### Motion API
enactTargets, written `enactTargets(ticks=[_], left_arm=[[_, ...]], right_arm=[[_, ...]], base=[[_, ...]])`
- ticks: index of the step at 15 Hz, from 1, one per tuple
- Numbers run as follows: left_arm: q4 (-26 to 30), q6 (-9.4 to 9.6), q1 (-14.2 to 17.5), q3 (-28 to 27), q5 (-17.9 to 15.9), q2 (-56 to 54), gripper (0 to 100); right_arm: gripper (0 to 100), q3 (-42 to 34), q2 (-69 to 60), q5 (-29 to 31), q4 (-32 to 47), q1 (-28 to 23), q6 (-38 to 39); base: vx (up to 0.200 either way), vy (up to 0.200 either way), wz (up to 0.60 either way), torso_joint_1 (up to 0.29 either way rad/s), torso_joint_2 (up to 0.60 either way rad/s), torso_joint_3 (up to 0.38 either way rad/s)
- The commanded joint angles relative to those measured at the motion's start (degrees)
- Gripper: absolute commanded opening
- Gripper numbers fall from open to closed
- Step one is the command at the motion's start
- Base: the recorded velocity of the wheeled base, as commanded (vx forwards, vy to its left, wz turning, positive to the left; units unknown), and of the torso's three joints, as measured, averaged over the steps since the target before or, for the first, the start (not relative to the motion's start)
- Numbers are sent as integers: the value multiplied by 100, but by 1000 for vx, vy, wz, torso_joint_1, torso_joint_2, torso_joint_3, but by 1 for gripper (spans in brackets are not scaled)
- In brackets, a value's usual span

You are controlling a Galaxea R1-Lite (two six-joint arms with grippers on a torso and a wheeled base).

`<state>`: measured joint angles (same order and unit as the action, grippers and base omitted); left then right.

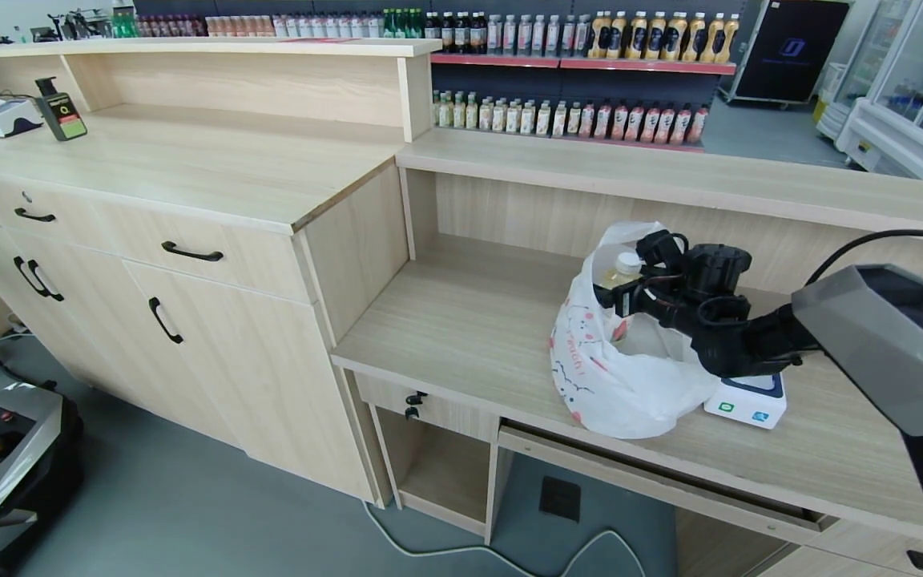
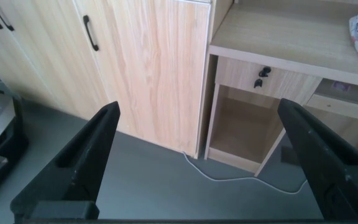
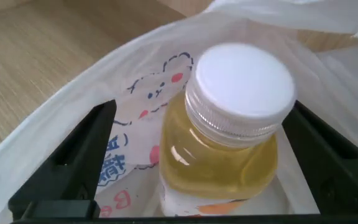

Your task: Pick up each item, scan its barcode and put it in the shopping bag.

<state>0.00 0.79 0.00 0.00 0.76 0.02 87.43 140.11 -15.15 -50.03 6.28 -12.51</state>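
A white plastic shopping bag (image 1: 618, 377) with red and blue print stands on the low wooden desk (image 1: 469, 320). Inside it a bottle (image 1: 624, 270) of yellow drink with a white cap (image 3: 241, 81) stands upright. My right gripper (image 1: 620, 298) reaches into the bag's mouth, open, with the bottle (image 3: 219, 162) between its fingers; one finger (image 3: 73, 168) stands clear of the bottle. My left gripper (image 2: 197, 106) is held open and empty above desk height, in front of the cabinet doors.
A small white and blue scanner box (image 1: 746, 401) sits on the desk just right of the bag. A higher counter (image 1: 189, 168) to the left carries a black pump bottle (image 1: 61, 108) and a white box (image 1: 6, 119). Shelves of bottles (image 1: 566, 116) line the back.
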Motion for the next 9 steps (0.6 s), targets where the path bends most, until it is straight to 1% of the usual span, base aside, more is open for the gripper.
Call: enactTargets(ticks=[1,5,7,9], left_arm=[[0,0,0,0,-5,-2,100],[0,0,0,0,-5,-2,100],[0,0,0,0,-5,-2,100],[0,0,0,0,-5,-2,100]], right_arm=[[100,-666,-1082,-5,-42,31,-120],[100,-1791,-2462,39,28,-83,-287],[100,-2872,-3490,39,239,-197,-314],[100,-3681,-4228,48,275,-364,-296]], base=[[0,0,0,0,0,0],[0,0,0,0,0,0],[0,0,0,0,0,0],[0,0,0,0,0,0]])
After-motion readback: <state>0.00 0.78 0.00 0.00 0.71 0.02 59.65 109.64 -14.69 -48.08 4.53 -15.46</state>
